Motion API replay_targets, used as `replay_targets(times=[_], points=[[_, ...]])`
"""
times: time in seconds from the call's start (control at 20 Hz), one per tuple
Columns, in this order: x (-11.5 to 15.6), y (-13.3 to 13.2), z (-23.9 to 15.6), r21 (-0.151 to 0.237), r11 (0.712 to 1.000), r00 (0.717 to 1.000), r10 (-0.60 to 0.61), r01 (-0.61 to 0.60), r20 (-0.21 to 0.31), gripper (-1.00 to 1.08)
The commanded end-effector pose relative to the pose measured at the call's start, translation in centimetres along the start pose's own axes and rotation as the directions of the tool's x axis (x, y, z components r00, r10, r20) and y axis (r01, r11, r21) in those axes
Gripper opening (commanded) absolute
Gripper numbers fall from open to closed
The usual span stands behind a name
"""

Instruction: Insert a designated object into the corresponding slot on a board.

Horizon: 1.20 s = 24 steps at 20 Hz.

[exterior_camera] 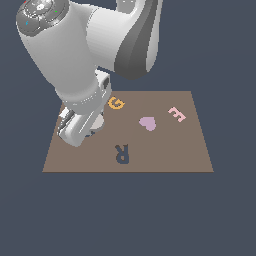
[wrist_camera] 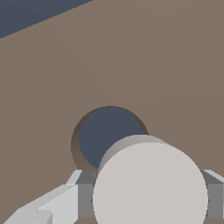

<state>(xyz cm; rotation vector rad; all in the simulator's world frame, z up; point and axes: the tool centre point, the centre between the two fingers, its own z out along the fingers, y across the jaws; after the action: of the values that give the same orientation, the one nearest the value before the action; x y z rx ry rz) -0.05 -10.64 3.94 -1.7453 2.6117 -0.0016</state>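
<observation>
The off-white round peg fills the near part of the wrist view, with a grey finger pressed against each side of it. My gripper is shut on the peg. Just beyond it lies the dark round hole in the brown board; the peg overlaps part of the hole's rim and is offset from its centre. In the exterior view the gripper hangs low over the board's left part. A sliver of the peg shows there, and the hand hides the hole.
On the board sit an orange G, a lilac heart and a pink E; the dark R is an empty slot. The bulky arm looms over the board's left back corner. Dark floor surrounds the board.
</observation>
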Motion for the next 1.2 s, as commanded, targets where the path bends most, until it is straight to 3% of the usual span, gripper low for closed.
replay_targets(times=[0.0, 0.55, 0.85, 1.15], points=[[0.2, -0.5, -0.1, 0.000, 0.995, 0.995, 0.096, -0.096, 0.000, -1.00], [1.4, -1.8, -0.1, -0.001, 0.923, 0.923, 0.385, -0.385, 0.000, -1.00], [1.8, -2.0, -0.1, -0.001, 0.885, 0.885, 0.466, -0.466, 0.000, -1.00], [2.0, -2.1, -0.1, -0.001, 0.867, 0.867, 0.498, -0.498, 0.000, -1.00]])
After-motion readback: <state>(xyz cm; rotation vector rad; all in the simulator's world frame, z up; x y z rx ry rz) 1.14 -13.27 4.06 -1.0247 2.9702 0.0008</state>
